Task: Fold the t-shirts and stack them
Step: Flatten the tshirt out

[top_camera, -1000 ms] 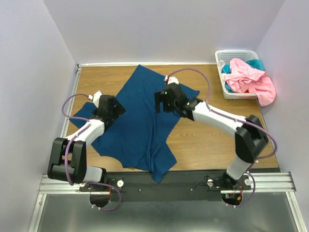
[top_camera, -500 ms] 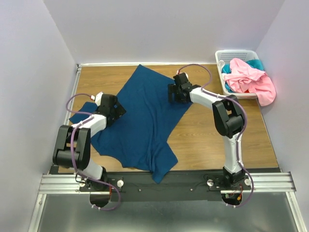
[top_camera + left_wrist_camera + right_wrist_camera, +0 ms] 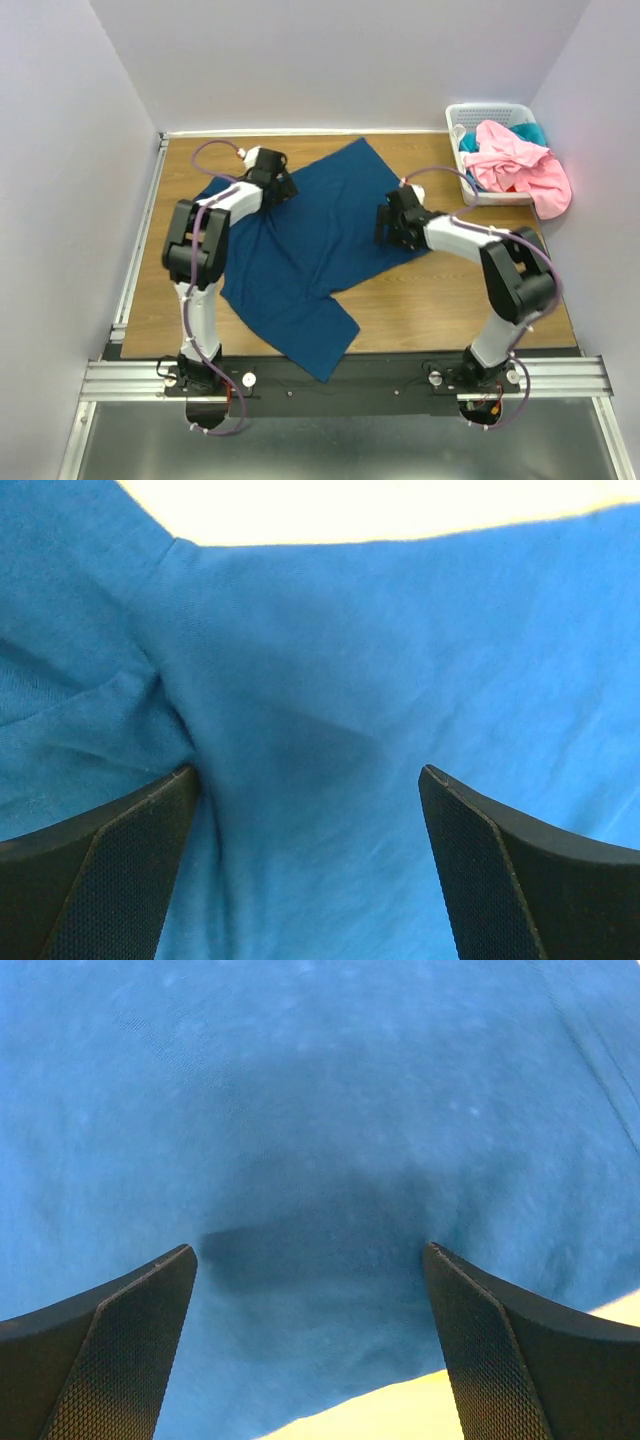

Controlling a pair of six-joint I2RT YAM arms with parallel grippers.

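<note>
Left gripper (image 3: 305,775) is standing with its jaws spread wide, gripping nothing: its wrist view is showing only blue cloth lying in the gap, with a crease gathering beside one fingertip (image 3: 170,790). From above it is sitting over the far left part of the dark blue t-shirt (image 3: 300,250), close to that edge. Right gripper (image 3: 310,1250) is likewise gaping wide and holding nothing, with smooth cloth and a dark shadow lying between its fingers; it is hanging over the shirt's right edge. Whether either set of tips is pressing into the fabric I cannot tell. The dark blue t-shirt is lying spread on the wooden table (image 3: 450,290), its long axis running from the far middle of the table toward the near edge, tilted slightly, with a narrowing flap pointing at the gap between the two arm bases. In the far right corner, well apart from it, the pink t-shirt (image 3: 515,160) is spilling over the near rim of the white basket (image 3: 485,108), with the teal t-shirt (image 3: 537,130) peeking out beneath it.
</note>
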